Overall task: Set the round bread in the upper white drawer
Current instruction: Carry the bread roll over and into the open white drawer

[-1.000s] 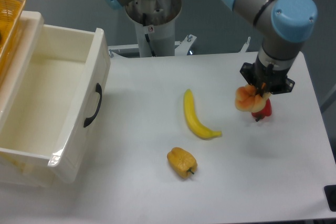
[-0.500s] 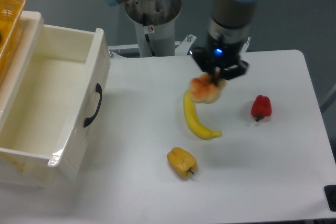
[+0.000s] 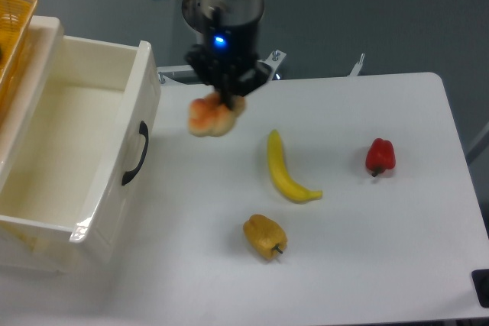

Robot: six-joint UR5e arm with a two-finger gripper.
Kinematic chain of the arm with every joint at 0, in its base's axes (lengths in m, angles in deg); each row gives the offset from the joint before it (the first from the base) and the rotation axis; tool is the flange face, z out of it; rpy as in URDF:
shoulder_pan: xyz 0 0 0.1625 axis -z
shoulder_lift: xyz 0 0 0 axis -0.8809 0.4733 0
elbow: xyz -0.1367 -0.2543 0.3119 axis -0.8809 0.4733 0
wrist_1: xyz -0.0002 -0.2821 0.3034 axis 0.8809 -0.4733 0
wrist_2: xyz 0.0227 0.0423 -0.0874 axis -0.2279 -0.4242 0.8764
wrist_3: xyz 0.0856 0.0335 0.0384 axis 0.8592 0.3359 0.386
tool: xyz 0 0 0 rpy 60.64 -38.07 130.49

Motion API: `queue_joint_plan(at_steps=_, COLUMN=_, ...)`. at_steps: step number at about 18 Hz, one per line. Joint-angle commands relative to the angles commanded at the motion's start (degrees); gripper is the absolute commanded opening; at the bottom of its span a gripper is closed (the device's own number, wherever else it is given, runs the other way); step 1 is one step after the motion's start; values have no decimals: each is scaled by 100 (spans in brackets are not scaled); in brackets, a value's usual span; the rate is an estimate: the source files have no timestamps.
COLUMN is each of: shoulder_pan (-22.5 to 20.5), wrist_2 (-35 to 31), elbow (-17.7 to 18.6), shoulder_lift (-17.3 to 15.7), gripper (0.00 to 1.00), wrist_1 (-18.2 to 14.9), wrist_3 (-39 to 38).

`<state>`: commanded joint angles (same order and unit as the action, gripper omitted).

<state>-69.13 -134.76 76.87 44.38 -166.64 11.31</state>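
The round bread (image 3: 212, 117), an orange-tan bumpy bun, hangs above the table, blurred by motion. My gripper (image 3: 226, 100) is shut on its top and points straight down. Bread and gripper are in the air just right of the upper white drawer (image 3: 92, 74), which stands pulled open at the left. The drawer's inside is bare white, and its curved black handle (image 3: 136, 153) faces the table. The bun is level with the drawer's front panel and outside the drawer.
A banana (image 3: 284, 169) lies at the table's middle, a yellow bell pepper (image 3: 264, 236) in front of it and a red pepper (image 3: 380, 156) at the right. A yellow woven basket (image 3: 11, 28) sits at the far left behind the drawer. The arm's base column (image 3: 226, 59) stands at the back.
The arm has swung left across the table with the bread, from above the red pepper, over the banana's top end, to just right of the drawer's front.
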Motion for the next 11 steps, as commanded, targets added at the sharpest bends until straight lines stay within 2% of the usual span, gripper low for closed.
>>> queue_joint_plan(at_steps=4, shoulder_pan=457, wrist_2=-26, elbow=9, shoulder_lift=-18, gripper=0, wrist_1=9, wrist_3=-325)
queue_joint_plan(at_steps=9, shoulder_pan=967, wrist_2=-44, elbow=18, shoulder_lift=210, gripper=0, wrist_1=35, wrist_3=-634)
queue_joint_plan(at_steps=11, shoulder_pan=1125, wrist_2=-35, elbow=44, shoulder_lift=272, gripper=11, wrist_1=44, wrist_3=-669)
